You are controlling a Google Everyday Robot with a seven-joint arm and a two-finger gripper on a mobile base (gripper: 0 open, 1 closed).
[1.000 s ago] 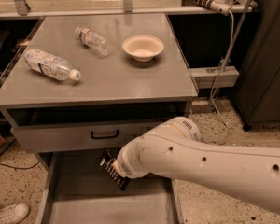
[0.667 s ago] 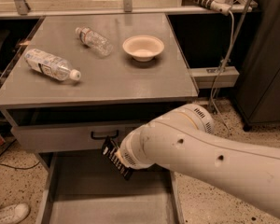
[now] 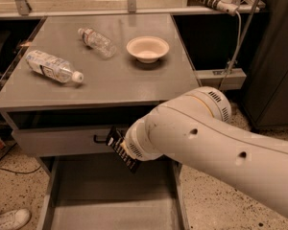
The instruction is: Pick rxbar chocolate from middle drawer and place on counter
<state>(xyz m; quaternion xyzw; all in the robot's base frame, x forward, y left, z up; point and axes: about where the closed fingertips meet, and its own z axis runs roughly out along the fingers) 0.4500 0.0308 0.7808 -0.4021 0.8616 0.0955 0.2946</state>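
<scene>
My gripper [image 3: 126, 153] sits at the end of the white arm [image 3: 221, 147], just under the counter's front edge and over the open drawer [image 3: 110, 198]. Most of it is hidden behind the wrist, but it is clamped on the chocolate bar [image 3: 121, 149]. The black wrapper juts out to the left, tilted, and hangs clear of the drawer floor, in front of the closed drawer front [image 3: 53, 140] above.

I judge the pick done and the carry up to the counter [image 3: 115, 83] to be the step in hand. Next I must bring the bar out past the counter's lip, raise it above the top, then move inward and set it down. The near part of the counter is bare. Two water bottles [image 3: 53, 67] [image 3: 97, 38] and a bowl [image 3: 147, 48] lie farther back, so I would aim for the front.
</scene>
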